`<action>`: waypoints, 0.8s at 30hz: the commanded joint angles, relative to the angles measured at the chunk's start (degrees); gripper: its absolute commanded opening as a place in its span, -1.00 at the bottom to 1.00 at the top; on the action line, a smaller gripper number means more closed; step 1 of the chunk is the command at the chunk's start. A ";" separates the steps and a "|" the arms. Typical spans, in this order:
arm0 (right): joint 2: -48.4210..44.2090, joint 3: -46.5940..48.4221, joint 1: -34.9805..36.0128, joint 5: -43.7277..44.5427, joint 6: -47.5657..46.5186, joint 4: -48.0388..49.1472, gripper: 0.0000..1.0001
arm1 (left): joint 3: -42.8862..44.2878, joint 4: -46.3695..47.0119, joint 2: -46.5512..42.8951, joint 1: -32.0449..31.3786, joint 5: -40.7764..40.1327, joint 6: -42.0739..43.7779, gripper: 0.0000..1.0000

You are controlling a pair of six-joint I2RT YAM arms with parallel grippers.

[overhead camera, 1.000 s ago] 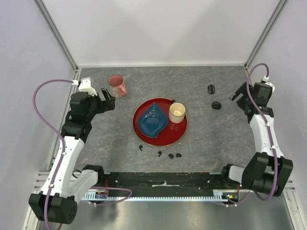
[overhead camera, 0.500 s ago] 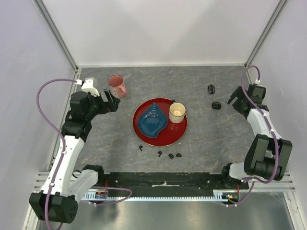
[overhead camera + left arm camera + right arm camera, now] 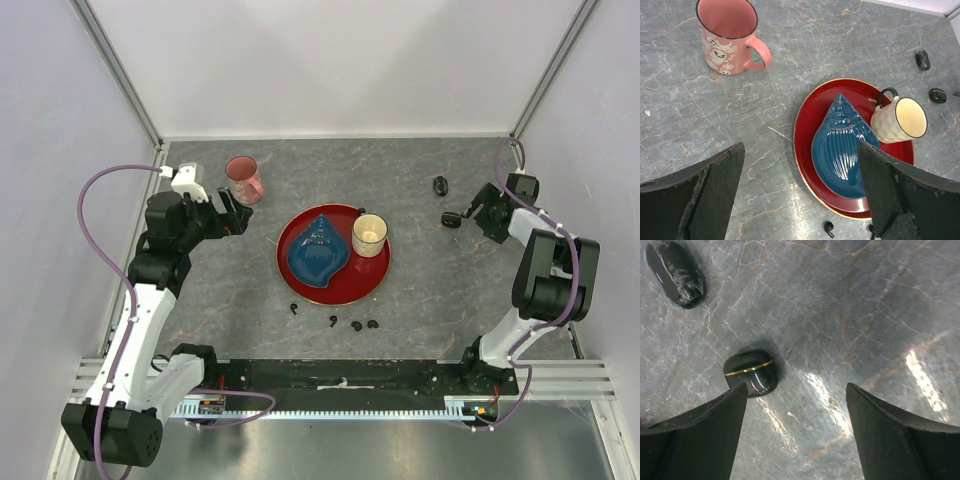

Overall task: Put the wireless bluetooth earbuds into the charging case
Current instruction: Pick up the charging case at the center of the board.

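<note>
Right wrist view shows the right claw [image 3: 796, 390] open wide, just beside the little black case [image 3: 750, 372] with the gold line. The left claw [image 3: 800, 150] is open wide too. The earbuds [image 3: 357, 325] lie well apart from the case, by the red plate [image 3: 345, 288]. I think it is best to get the case in the middle of the right claw, then close softly.

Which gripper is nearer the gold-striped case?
Right. The right gripper is open just beside the gold-striped case; the left gripper sits far off by the pink mug.
</note>
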 commanded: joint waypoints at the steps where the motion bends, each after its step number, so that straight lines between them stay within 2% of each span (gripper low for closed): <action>1: 3.42 4.29 0.73 -4.98 1.18 4.23 0.71 | -0.45 1.53 -1.17 0.29 0.74 -0.40 0.99; 8: 6.77 6.41 3.37 -6.92 1.18 4.24 0.66 | -0.63 1.45 -1.25 0.56 0.48 -0.49 0.99; 24: 2.81 -0.45 6.80 -7.45 -0.84 6.61 0.52 | -1.06 1.80 -1.17 0.99 0.47 -1.19 0.98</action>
